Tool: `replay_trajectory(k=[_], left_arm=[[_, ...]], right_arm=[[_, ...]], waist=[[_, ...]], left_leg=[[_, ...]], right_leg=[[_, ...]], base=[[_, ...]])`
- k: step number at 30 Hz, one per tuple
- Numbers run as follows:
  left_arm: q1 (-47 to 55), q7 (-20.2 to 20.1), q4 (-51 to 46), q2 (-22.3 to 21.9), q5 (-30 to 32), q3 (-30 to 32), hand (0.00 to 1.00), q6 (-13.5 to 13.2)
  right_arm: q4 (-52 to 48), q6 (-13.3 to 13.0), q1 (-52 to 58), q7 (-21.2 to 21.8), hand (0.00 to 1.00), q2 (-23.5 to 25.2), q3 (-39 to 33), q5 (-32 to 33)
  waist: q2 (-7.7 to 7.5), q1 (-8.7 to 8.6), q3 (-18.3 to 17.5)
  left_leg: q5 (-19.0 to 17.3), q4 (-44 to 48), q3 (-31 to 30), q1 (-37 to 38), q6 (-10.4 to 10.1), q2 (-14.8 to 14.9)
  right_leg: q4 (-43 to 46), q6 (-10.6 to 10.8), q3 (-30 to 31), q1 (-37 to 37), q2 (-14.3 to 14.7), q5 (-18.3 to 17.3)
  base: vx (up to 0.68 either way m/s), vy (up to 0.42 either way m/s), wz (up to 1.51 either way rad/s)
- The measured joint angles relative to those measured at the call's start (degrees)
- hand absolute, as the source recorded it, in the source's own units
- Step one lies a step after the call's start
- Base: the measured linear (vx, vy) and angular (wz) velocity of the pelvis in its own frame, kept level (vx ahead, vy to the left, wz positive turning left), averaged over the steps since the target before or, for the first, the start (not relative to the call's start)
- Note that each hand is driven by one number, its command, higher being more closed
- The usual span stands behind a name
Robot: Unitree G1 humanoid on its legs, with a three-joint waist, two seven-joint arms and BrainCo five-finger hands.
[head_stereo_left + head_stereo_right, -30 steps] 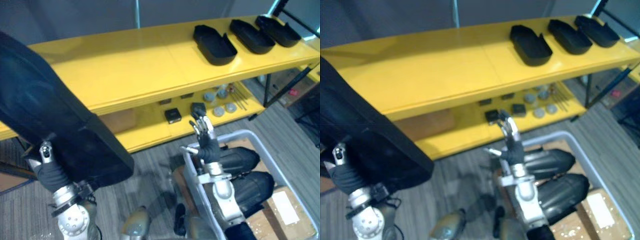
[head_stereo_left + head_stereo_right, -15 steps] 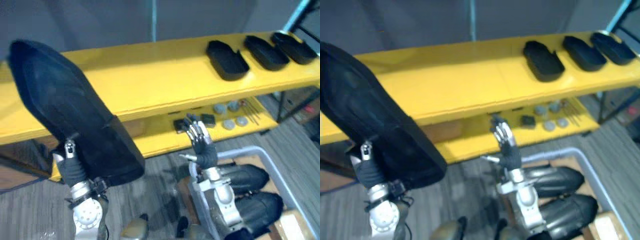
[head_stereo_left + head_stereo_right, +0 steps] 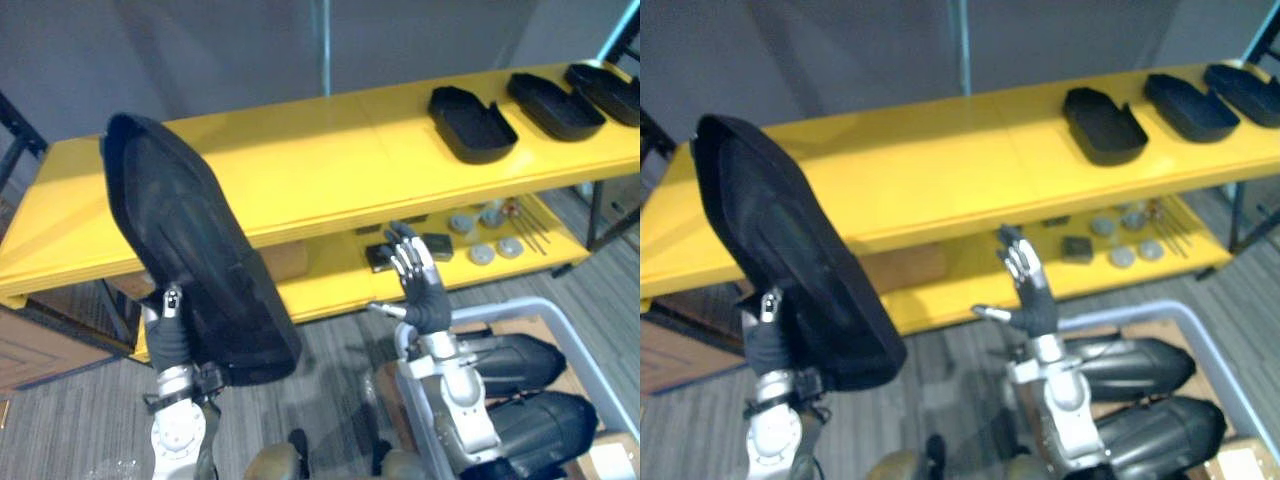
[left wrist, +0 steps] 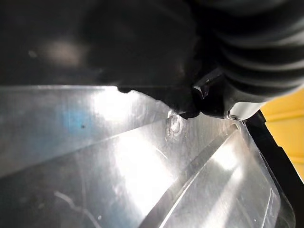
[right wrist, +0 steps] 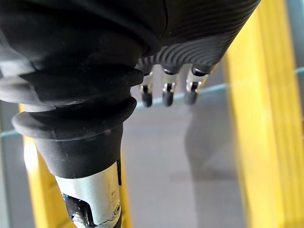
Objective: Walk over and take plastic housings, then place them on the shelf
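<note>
workshop | yellow shelf (image 3: pixel 300 170) | black housings (image 3: pixel 472 122) | parts bin (image 3: pixel 560 330)

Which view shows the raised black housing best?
Left eye view: the black housing shows in full outline against the yellow shelf. The right eye view matches; the left wrist view gives a glossy patch.

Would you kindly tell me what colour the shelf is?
The shelf is bright yellow, shown best in the left eye view.

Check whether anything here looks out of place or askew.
Nothing is damaged or spilled. Only the large black housing in the left hand stands steeply tilted by the shelf's left end, while three housings lie flat on it. The right hand is open.
</note>
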Motion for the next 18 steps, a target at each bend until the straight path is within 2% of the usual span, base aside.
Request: replay_trajectory(k=[5,8,11,12,14,18], left_arm=[[0.2,3.6,1.0,0.0,1.6,0.0,1.00,0.0],[1.1,3.8,1.1,0.0,1.6,0.5,1.00,0.0],[1.8,3.5,2.5,0.0,3.9,2.0,1.00,0.1],[2.5,2.5,2.5,0.0,3.9,3.2,1.00,0.1],[2.9,2.2,2.5,0.0,3.9,3.9,1.00,0.0],[3.5,1.9,1.8,-0.1,3.9,5.0,1.00,0.0]], right_arm=[[0.7,0.1,1.7,1.4,0.00,0.6,-0.4,-0.1],[1.5,0.4,2.1,1.5,0.00,0.6,-0.4,-0.2],[4.0,0.4,2.9,-0.4,0.00,0.8,-0.4,-1.0],[4.8,0.4,2.9,-2.6,0.00,0.9,-0.4,-2.0],[5.2,0.4,2.9,-4.4,0.00,1.2,-0.4,-2.3],[5.2,0.4,3.1,-5.2,0.00,2.1,-0.6,-2.5]], waist=[[-0.03,-0.11,0.0],[-0.21,0.17,0.2],[-0.81,0.45,0.6],[-1.16,0.74,0.8],[-1.40,1.11,0.9],[-1.78,1.65,1.0]], left_leg=[[-0.1,-0.6,0.7,0.1,0.1,0.0],[-0.1,-1.2,0.6,1.1,0.2,-0.3],[-0.2,-1.1,-0.5,1.4,0.3,-0.6],[-0.3,-1.0,-0.4,1.4,0.5,-0.5],[-0.5,-1.0,-0.1,1.6,0.7,-0.5],[-2.5,1.1,1.8,1.7,0.7,0.0]], right_leg=[[-1.9,0.2,0.8,0.2,0.1,1.0],[-2.4,0.3,0.6,1.3,0.0,1.1],[-2.8,0.6,-0.6,2.7,-0.2,1.2],[-2.9,0.7,-0.6,2.9,-0.2,1.4],[-3.0,0.8,-0.3,2.9,-0.1,1.5],[-3.9,0.8,1.6,3.4,0.2,2.0]], base=[[0.00,0.025,-0.07],[0.01,0.005,0.03],[0.03,0.006,0.18],[0.00,0.000,0.00],[0.02,0.006,-0.06],[0.02,0.034,-0.28]])
